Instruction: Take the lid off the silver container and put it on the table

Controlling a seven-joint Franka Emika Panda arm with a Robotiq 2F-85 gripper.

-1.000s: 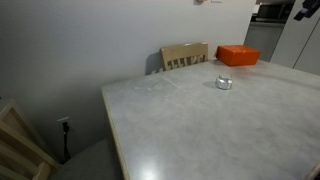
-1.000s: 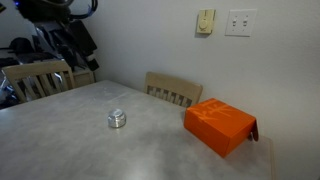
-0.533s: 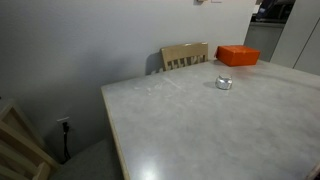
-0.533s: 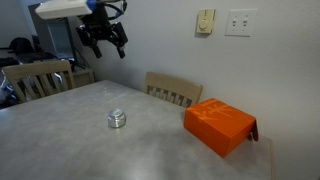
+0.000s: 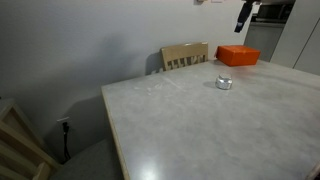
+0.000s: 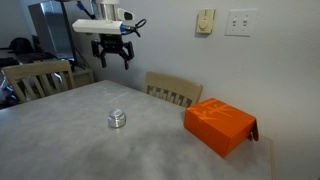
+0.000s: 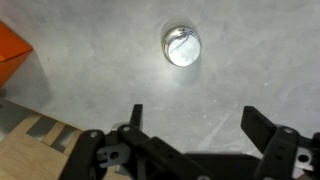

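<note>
The silver container stands on the table (image 5: 190, 120) with its lid on, small and round, in both exterior views (image 5: 223, 83) (image 6: 118, 120). The wrist view shows it from above, the lid (image 7: 182, 45) a shiny disc on top. My gripper (image 6: 113, 58) hangs high in the air above the table, well clear of the container, with its fingers spread and nothing between them. In the wrist view the fingertips (image 7: 195, 122) frame bare table below the container. Only part of the arm shows at the top edge in an exterior view (image 5: 243, 15).
An orange box (image 6: 220, 124) lies on the table beside the container, also in the wrist view corner (image 7: 12, 55). Wooden slatted chairs stand at the table's edges (image 5: 185, 55) (image 6: 173, 92) (image 6: 38, 77). A wall with switch plates (image 6: 240, 22) is behind.
The arm has swung in over the table toward the container and dropped a little. The container and lid have not moved.
</note>
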